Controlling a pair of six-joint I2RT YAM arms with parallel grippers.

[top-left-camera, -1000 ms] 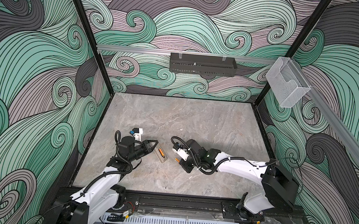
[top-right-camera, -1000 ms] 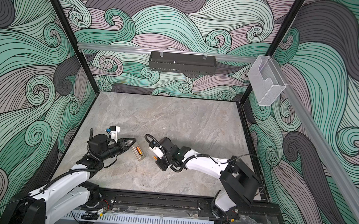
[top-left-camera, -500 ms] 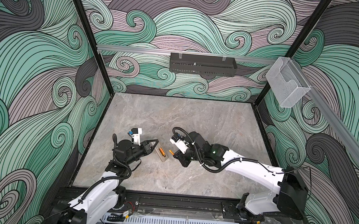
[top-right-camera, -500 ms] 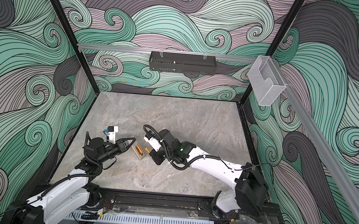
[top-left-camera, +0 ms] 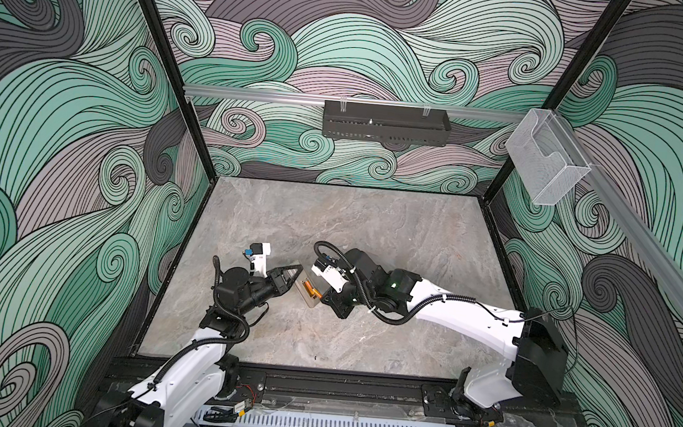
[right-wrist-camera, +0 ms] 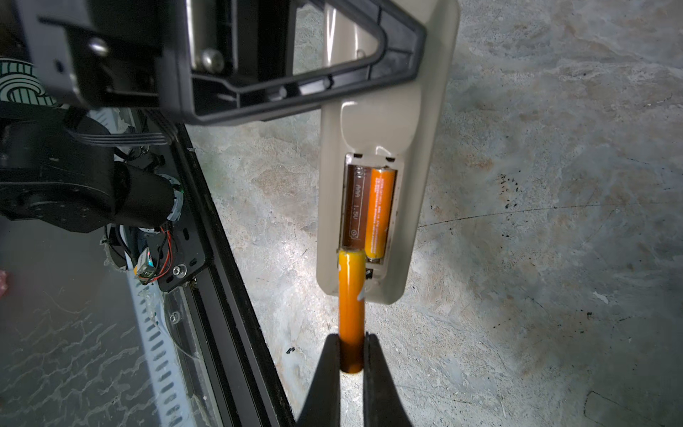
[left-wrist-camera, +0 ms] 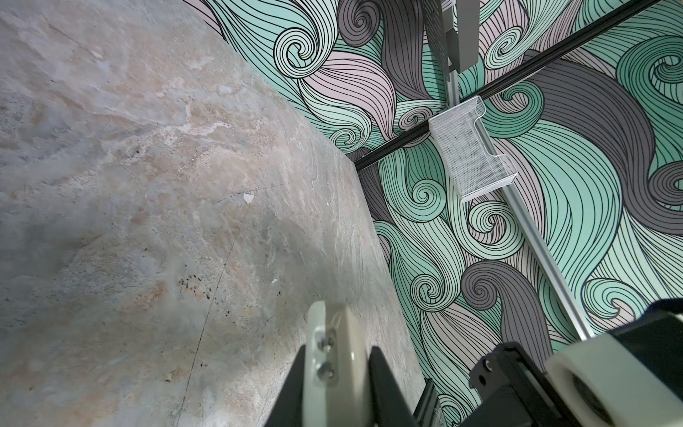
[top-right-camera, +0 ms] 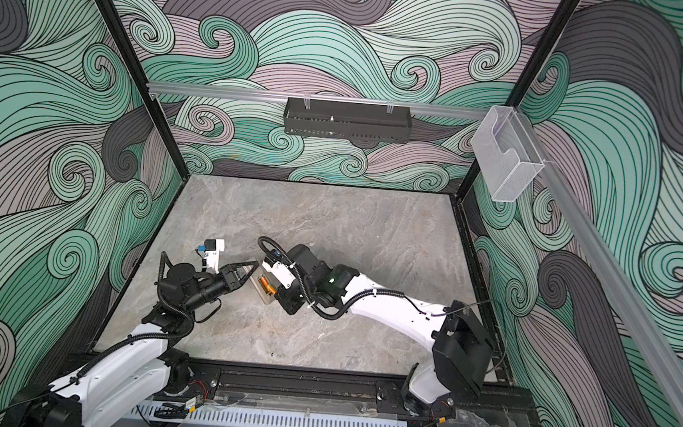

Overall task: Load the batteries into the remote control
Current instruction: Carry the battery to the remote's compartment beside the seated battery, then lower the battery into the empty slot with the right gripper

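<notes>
The table (top-left-camera: 371, 233) (a grey marbled slab, walled on three sides) lies bare behind and to the right of the work. The work sits front-left of centre, clear of every edge.

The left arm (top-left-camera: 195, 361) rises from the front rail (top-left-camera: 339, 385) with its elbow bent and its forearm reaching low toward the middle. The right arm (top-left-camera: 469, 320) stretches long and low across the table, wrist tipped downward.

The left gripper (top-right-camera: 243, 272) is clamped narrow on one end of the remote (right-wrist-camera: 419, 166), which shows its pale back with the compartment uncovered. The free end is held clear of the table.

The right gripper (right-wrist-camera: 351, 355) is pinched on the rear of the held battery (right-wrist-camera: 351, 295). This orange cell points lengthwise along the remote, with its tip at the near rim of the empty slot (right-wrist-camera: 353, 207). The seated battery (right-wrist-camera: 380, 214) lies in the neighbouring bay.

Moulded marking in the slot reads "AAA" and "1.5" (the final character is unclear). The fine print on the seated battery is too small to read.
</notes>
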